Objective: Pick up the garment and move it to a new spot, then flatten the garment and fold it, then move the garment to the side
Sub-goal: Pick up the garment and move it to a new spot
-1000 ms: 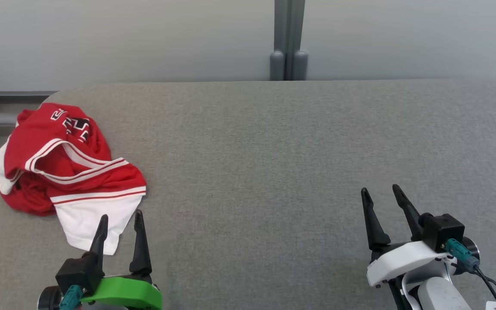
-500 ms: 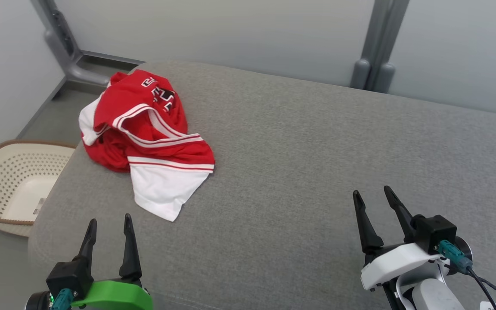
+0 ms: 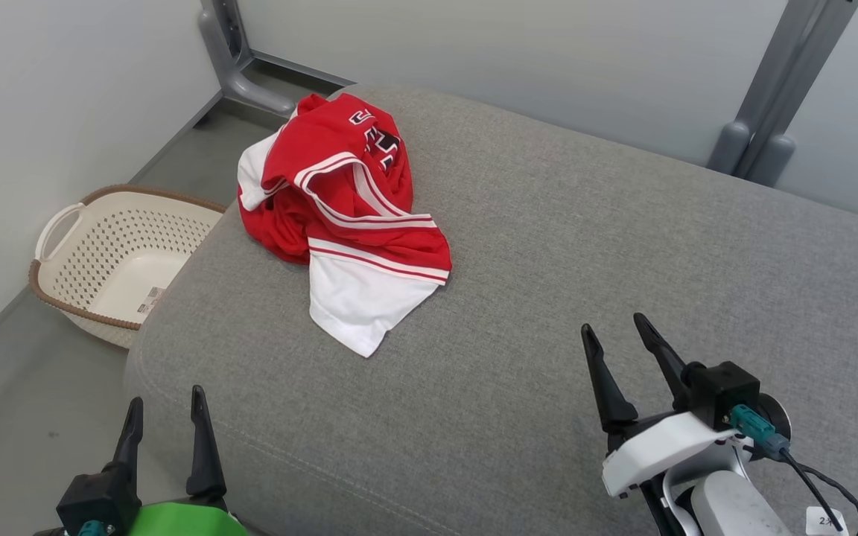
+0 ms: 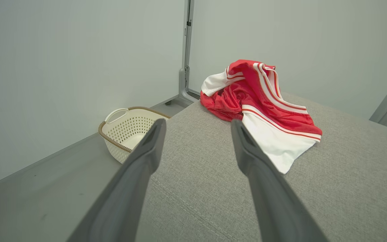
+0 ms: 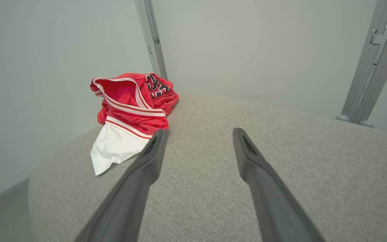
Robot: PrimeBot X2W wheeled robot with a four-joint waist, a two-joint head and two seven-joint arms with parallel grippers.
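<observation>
We observe a grey fabric cushion (image 3: 623, 246) that carries the work. A cream perforated basket (image 3: 94, 246) with a brown rim stands on the floor just beside the cushion's left edge.

The garment (image 3: 347, 201) lies crumpled at the far left corner of the cushion. It is red with white stripes, and black-and-white lettering shows on its far side. A white panel extends from it toward the near edge.

The right claw (image 3: 611, 322) hangs over the cushion near its near edge, well apart from the garment. Its fingers are spread and grip nothing. The left claw (image 3: 166, 396) hangs at the near left corner, likewise spread and empty.
</observation>
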